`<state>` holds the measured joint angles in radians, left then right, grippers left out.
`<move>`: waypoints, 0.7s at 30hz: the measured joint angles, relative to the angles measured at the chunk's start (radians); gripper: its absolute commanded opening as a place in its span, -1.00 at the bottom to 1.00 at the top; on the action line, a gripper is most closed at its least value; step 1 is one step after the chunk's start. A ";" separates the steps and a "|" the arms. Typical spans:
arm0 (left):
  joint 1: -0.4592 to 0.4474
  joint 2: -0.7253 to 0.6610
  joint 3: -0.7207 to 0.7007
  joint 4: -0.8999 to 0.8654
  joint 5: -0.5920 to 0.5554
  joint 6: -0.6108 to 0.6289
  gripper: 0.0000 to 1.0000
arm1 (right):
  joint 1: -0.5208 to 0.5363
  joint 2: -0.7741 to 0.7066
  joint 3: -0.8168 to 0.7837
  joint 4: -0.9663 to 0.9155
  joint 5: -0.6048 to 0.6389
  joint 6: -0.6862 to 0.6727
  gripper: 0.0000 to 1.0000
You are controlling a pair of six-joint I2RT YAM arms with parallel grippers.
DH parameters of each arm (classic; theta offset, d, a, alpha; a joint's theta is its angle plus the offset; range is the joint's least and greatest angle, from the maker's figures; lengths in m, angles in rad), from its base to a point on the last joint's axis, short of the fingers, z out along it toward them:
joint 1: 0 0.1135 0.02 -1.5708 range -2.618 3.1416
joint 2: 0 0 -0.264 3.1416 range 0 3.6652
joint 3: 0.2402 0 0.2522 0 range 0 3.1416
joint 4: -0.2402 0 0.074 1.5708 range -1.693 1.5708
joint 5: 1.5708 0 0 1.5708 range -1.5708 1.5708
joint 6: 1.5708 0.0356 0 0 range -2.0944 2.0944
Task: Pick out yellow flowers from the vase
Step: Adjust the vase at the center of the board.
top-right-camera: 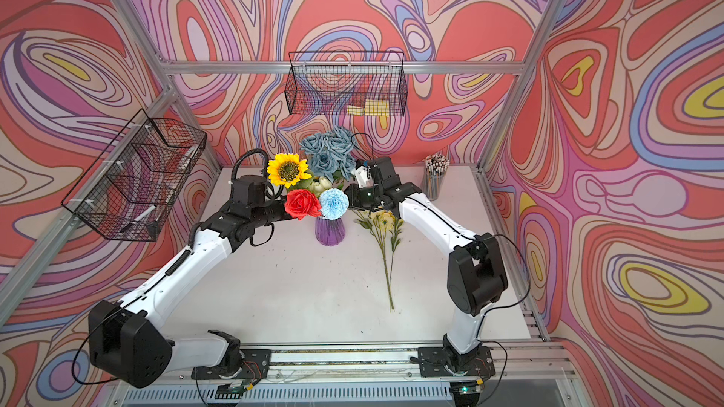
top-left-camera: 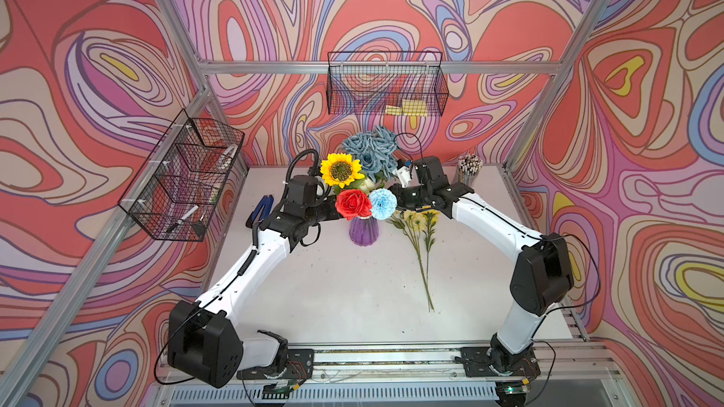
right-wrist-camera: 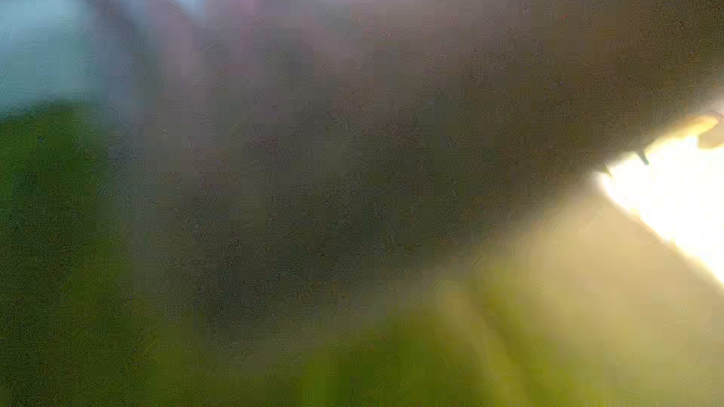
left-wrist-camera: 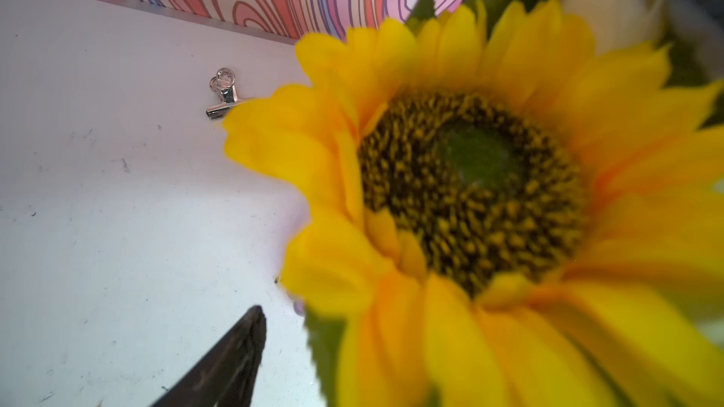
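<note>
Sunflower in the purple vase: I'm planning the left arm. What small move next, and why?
Probably lower the left gripper beneath the bloom: the dark-centred yellow sunflower stands in the ribbed purple glass vase, its head filling the left wrist view.

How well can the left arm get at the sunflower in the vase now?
Probably yes. The left gripper sits right beside the sunflower in the vase, jaws open. Its stem is hidden under the red rose and leaves, which may crowd the grasp.
</note>
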<state>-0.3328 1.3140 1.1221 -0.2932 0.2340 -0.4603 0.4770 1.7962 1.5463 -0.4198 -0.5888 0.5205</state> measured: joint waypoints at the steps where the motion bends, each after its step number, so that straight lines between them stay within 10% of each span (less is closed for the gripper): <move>1: 0.000 -0.010 -0.001 -0.009 -0.003 0.001 0.63 | 0.000 0.007 0.013 0.000 0.005 -0.004 -0.80; 17: 0.000 -0.436 -0.226 -0.157 -0.074 -0.007 0.73 | 0.012 0.161 0.224 -0.188 0.051 -0.116 -0.98; 21: 0.000 -0.538 -0.226 -0.187 -0.132 -0.007 0.80 | 0.020 0.174 0.259 -0.206 0.059 -0.126 -0.60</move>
<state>-0.3328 0.7757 0.8963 -0.4805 0.1017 -0.4671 0.4969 1.9701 1.8057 -0.6262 -0.5297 0.3943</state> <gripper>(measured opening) 0.881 0.095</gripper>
